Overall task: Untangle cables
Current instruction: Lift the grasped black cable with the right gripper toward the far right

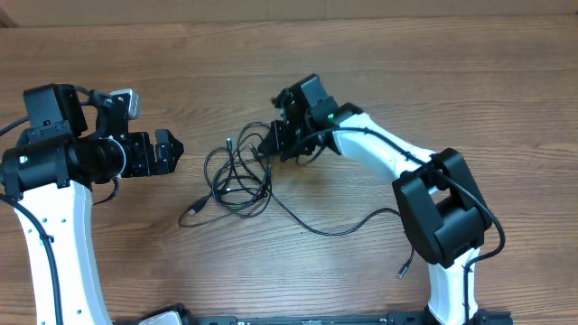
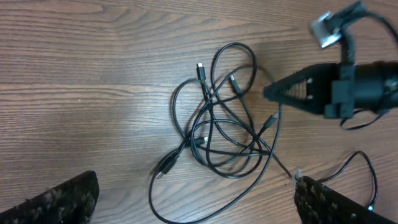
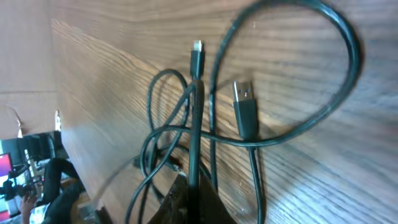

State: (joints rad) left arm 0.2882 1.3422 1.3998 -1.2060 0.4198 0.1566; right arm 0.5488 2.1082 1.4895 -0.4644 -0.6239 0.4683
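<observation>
Cables are sprawling; your right end effector is pinching a strand pointing toward the worktop left edge, left end effector gaping.

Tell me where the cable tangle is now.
Overhead view: the cables lie on the table, just left of the shut right pincer and right of the open left pincer.

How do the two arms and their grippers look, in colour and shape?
Both arms have smooth white links, the left arm and the right arm, joined by bulky black joint housings. A thick black wire runs along each. A small green light glows on the right arm. The left gripper and right gripper are black, with tapering fingers.
</observation>
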